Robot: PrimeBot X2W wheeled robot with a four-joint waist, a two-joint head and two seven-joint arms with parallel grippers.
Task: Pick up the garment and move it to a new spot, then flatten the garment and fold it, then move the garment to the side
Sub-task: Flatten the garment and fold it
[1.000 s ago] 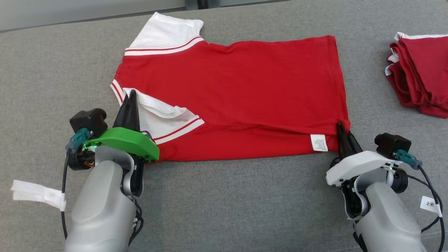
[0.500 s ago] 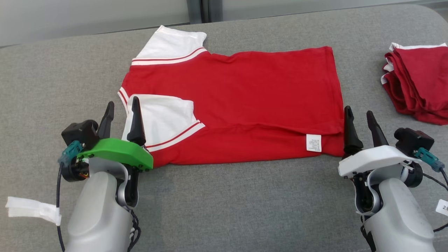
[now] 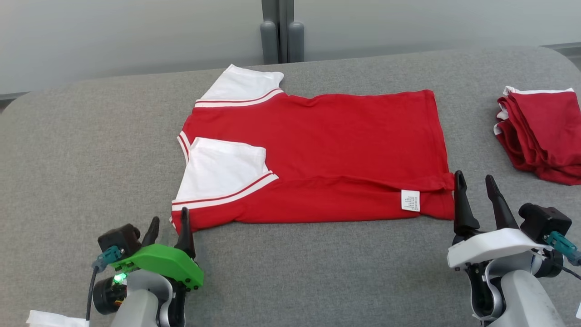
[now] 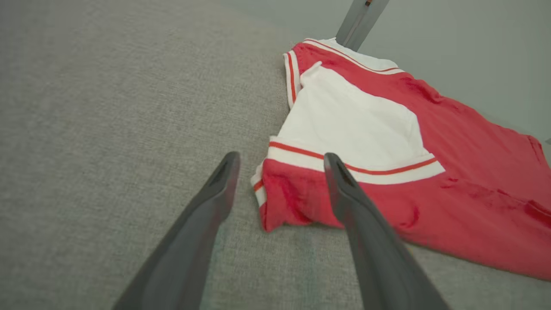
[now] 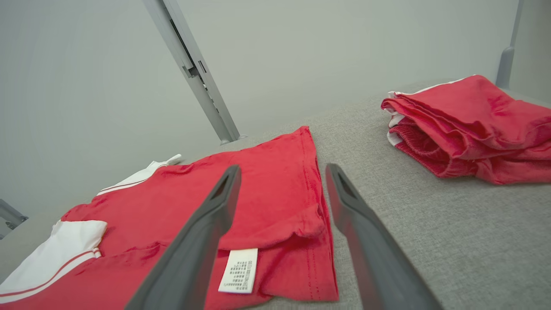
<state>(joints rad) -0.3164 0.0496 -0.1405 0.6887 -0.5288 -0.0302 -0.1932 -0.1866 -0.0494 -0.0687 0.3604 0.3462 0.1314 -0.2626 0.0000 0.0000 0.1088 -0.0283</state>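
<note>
The garment [image 3: 327, 150] is a red T-shirt with white, red-striped sleeves, lying flat on the grey table with its near long edge folded over and one sleeve [image 3: 224, 170] turned in on top. A white care label [image 3: 410, 200] shows near its front right corner. My left gripper [image 3: 169, 223] stands open just off the garment's front left corner [image 4: 280, 206], holding nothing. My right gripper [image 3: 475, 181] is open too, beside the front right corner [image 5: 301, 241], empty.
A stack of folded red garments [image 3: 540, 131] lies at the right edge of the grey table [image 3: 91, 150]; it also appears in the right wrist view [image 5: 469, 125]. A grey post [image 3: 278, 34] stands behind the table against a pale wall. A white tag [image 3: 45, 319] hangs at the lower left.
Both grippers have opened, let go of the garment's turned-in sleeve and the right end of its folded edge and drawn back toward me. The folded edge and sleeve now lie flat. The head camera has tilted up.
</note>
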